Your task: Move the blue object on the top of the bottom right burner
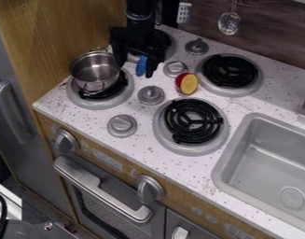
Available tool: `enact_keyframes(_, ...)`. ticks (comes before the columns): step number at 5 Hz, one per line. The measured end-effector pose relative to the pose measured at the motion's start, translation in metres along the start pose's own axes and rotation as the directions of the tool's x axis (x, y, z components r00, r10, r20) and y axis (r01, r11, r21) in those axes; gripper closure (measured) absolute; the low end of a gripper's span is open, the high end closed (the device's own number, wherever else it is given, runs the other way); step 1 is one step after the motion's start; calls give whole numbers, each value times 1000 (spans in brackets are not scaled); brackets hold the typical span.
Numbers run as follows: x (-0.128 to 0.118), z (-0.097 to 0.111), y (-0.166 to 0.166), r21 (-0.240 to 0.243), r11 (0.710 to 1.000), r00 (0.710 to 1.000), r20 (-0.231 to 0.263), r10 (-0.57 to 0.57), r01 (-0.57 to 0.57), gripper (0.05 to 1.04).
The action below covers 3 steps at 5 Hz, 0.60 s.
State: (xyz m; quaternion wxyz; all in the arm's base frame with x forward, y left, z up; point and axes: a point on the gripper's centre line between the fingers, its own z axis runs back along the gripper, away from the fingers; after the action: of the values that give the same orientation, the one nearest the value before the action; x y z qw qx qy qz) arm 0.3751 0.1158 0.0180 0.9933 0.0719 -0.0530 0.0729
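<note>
The blue object (141,66) is just to the right of the metal pot (95,70) in the view, not touching it. It will probably handle as a light thing, a toy piece most likely, not fragile, and little harmed by a firm squeeze. Whether it is stiff or gives under pressure I cannot tell; if it is smooth plastic it could twist or slide in a loose grip. The sound place to take hold is across its narrow width, about midway along, with one finger on the side facing the pot and the other on the side away from it. A hold near one end would risk letting it swing on the way to the bottom right burner (192,122), to the right of the pot and nearer the camera. The gripper (135,70) has its fingers spread, one close by the pot's right side, the other farther from the pot, with the blue object in the gap, closer to that farther finger. In looks the object is a plain mid blue, narrow and longer than wide, with a rounded lower end; its upper part, on the side beyond the pot, is hidden by the gripper
</note>
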Motion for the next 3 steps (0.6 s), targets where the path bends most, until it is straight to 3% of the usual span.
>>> enact_keyframes(1, -8, -16, -3, -8, 1000, 999, -45, -5, 5, 85)
enact_keyframes(3, 51, -36, -10, -25, 999, 999, -18, 37, -38, 85)
